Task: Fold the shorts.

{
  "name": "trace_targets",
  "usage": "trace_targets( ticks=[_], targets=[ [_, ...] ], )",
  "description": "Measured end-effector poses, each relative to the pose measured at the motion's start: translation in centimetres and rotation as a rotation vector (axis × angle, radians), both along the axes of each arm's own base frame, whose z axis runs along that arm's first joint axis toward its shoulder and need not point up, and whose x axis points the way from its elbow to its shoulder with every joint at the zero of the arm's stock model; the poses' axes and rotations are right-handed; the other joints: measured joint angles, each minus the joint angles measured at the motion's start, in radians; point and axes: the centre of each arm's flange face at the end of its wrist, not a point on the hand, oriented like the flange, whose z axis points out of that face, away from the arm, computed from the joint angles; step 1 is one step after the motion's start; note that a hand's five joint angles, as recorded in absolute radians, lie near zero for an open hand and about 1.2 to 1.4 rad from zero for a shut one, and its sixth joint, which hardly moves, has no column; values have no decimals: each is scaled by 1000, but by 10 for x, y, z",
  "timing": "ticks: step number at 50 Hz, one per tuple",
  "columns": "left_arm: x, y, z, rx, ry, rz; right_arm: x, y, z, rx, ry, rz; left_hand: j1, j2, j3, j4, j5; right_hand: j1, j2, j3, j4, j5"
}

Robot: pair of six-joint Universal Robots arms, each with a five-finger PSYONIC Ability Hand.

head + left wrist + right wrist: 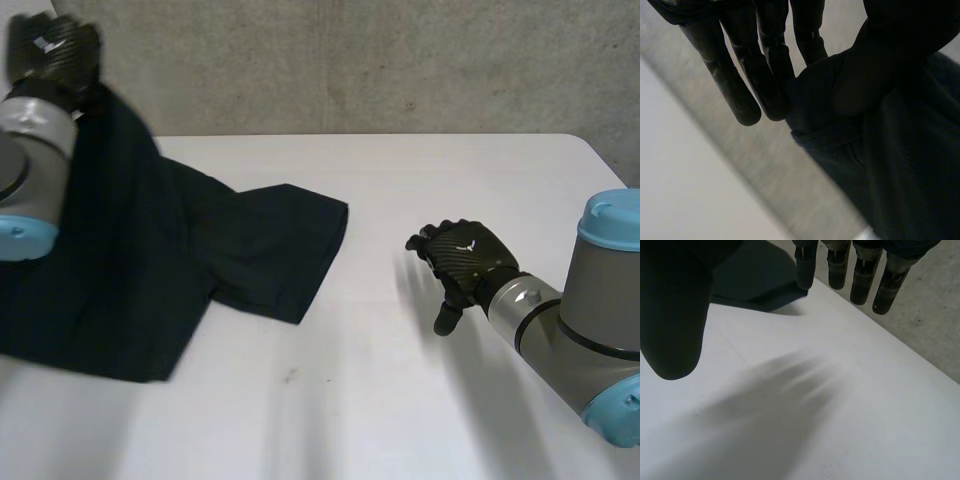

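Observation:
The dark navy shorts (150,260) hang from my left hand (55,45), which is raised at the table's far left corner. One leg still lies flat on the table, reaching toward the middle. In the left wrist view the left hand (735,80) pinches the hem of the shorts (900,175) between thumb and straight fingers. My right hand (465,255) hovers over the table to the right of the shorts, open, fingers straight, holding nothing. In the right wrist view the shorts (755,285) lie just beyond the fingertips of the right hand (837,265).
The white table (400,400) ends at a grey concrete wall (400,60) behind. Its right edge runs close to my right arm (590,330).

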Motion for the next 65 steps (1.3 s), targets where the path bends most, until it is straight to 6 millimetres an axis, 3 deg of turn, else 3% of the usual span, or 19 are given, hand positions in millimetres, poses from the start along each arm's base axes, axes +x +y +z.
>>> trace_targets(
  ticks=[1,4,6,9,10,12,14,16,18,19,22,23,27,30,35,39,45,51,65],
  targets=[
    [-6,3,1,-2,8,-21,0,0,0,-2,-2,-2,0,0,0,0,0,0,0,0,0,0],
    [-55,30,2,7,33,-190,-2,-2,5,-13,-28,-32,0,0,7,0,0,0,0,0,0,0],
    [-73,42,-3,19,29,-257,-2,-3,7,-16,-40,-47,0,0,8,0,0,0,0,0,0,0],
    [-121,79,-23,66,-3,-442,-8,-9,11,-24,-70,-104,0,0,9,0,0,0,0,0,0,0],
    [-121,79,-23,66,-3,-442,-8,-9,11,-24,-70,-104,0,0,9,0,0,0,0,0,0,0],
    [-154,110,-47,119,-43,-582,-16,-17,16,-34,-95,-174,0,2,9,0,0,0,0,0,0,0],
    [-167,124,-60,150,-64,-640,-20,-20,18,-40,-102,-198,0,3,10,0,0,0,0,0,0,0],
    [-187,149,-89,222,-107,-728,-26,-25,21,-47,-110,-231,-1,-8,-9,-18,-1,0,0,0,0,0],
    [-198,167,-109,272,-138,-781,-30,-27,22,-52,-114,-248,-124,-160,-169,-179,-112,0,0,0,0,0],
    [-202,175,-118,298,-155,-802,-31,-28,22,-53,-114,-251,-340,-373,-378,-369,-298,0,0,0,0,0],
    [-208,193,-135,351,-201,-834,-35,-31,23,-55,-115,-264,-460,-479,-481,-497,-424,0,0,0,0,0],
    [-208,197,-140,367,-220,-838,-36,-31,23,-54,-115,-264,-845,-850,-851,-865,-795,0,0,0,0,0],
    [-201,203,-139,389,-272,-805,-36,-32,23,-50,-112,-247,-868,-922,-931,-946,-888,0,0,0,0,0],
    [-185,198,-127,401,-306,-722,-34,-30,23,-45,-109,-205,-868,-934,-934,-951,-890,0,0,0,0,0],
    [-141,197,-106,452,-325,-524,-24,-20,19,-26,-67,-58,-868,-935,-934,-951,-890,0,0,0,0,0],
    [-111,207,-102,497,-316,-401,-17,-7,13,-3,-22,68,-868,-935,-934,-951,-890,0,0,0,0,0],
    [-70,229,-117,592,-279,-234,-9,13,1,39,38,239,-868,-935,-934,-951,-890,1,3,3,1,1],
    [-38,252,-142,697,-282,-129,-5,16,-20,88,73,296,-830,-884,-906,-911,-833,80,109,120,98,78],
    [-8,274,-155,760,-307,-87,2,1,-48,91,100,301,-777,-838,-850,-856,-783,254,317,321,301,266]
  ],
)
